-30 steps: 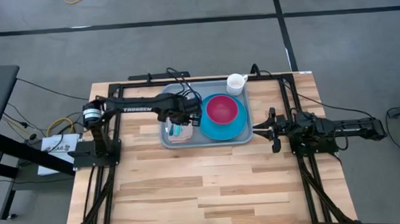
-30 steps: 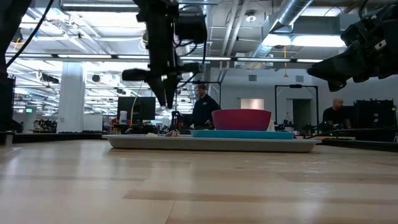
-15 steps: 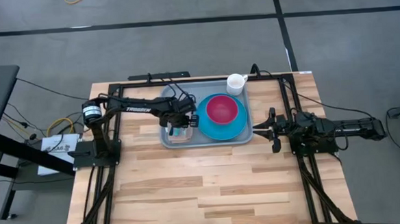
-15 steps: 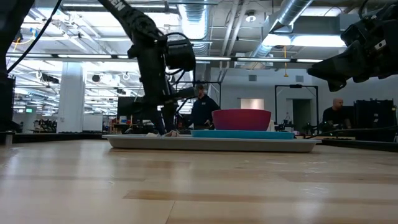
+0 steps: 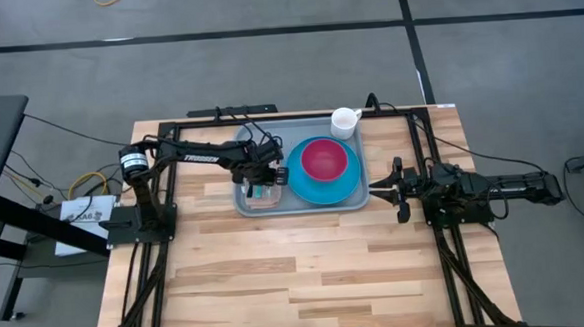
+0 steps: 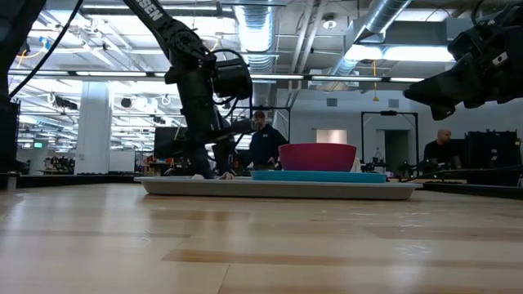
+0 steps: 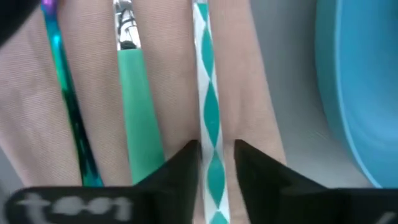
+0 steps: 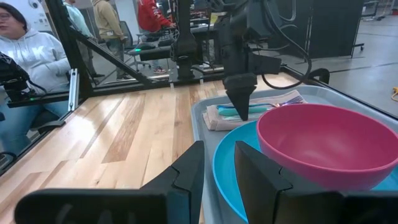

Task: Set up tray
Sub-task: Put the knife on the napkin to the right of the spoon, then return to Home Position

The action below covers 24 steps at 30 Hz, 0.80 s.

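Observation:
The grey-blue tray point(image 5: 304, 209) lies at the table's far middle. It bears a blue plate point(image 5: 341, 187) with a pink bowl point(image 5: 324, 160), and a white mug point(image 5: 345, 122) at its far corner. On its left part, a beige napkin point(image 7: 168, 74) holds a green-handled utensil point(image 7: 137, 106), a shiny teal one point(image 7: 62, 93) and a teal-and-white striped straw point(image 7: 208, 93). My left gripper point(image 7: 216, 155) points down over the napkin, open, with one finger on each side of the straw. My right gripper point(image 5: 388, 187) waits open at the tray's right. My left gripper comes from above with its fingers across the straw point(image 7: 211, 149), which lies flat on the napkin. There is a gap between the straw and one finger point(image 7: 249, 162). I cannot tell whether the other finger touches it.
Bare wood stretches from the tray to the table's near edge. Black frame rails run along the table's sides. People stand and sit in the room beyond the table.
My left gripper has come down from above the tray onto the napkin at the tray's left part, tipping steeper as it sank. The tray, plate, bowl and mug have stayed put.

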### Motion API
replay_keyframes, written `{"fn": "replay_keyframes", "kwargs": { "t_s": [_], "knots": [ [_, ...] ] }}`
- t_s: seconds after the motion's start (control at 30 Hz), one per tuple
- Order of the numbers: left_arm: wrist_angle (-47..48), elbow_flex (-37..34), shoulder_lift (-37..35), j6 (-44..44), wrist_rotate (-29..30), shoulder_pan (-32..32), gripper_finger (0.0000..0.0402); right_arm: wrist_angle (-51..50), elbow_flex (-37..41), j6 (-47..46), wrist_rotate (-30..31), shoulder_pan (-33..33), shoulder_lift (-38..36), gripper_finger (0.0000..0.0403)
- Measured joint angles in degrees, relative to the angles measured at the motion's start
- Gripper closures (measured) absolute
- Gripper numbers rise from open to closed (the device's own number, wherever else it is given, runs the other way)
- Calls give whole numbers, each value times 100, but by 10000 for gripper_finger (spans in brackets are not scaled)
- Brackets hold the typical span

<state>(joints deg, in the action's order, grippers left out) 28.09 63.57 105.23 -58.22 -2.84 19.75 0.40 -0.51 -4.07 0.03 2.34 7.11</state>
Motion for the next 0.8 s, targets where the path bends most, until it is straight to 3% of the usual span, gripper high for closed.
{"fn": "replay_keyframes", "kwargs": {
  "t_s": [0.23, 0.37, 0.6, 0.7, 0.8],
  "knots": [
    [-49, 0, 0, 28, -255, -2, 248, 0, 0, 0, 0, 1, -1, 321],
    [-85, 124, 0, 226, -319, -10, 235, 0, 0, -1, 0, -1, -2, 321],
    [156, 974, 0, 966, -251, -249, 234, 1, 0, 1, 0, 1, 0, 321],
    [899, 1516, -17, 1265, 185, -390, 233, 0, 0, 1, 0, 1, 0, 321],
    [1746, 2083, -99, 1452, 1122, -618, 233, 0, 0, 1, 0, 1, -1, 321]
  ]
}}
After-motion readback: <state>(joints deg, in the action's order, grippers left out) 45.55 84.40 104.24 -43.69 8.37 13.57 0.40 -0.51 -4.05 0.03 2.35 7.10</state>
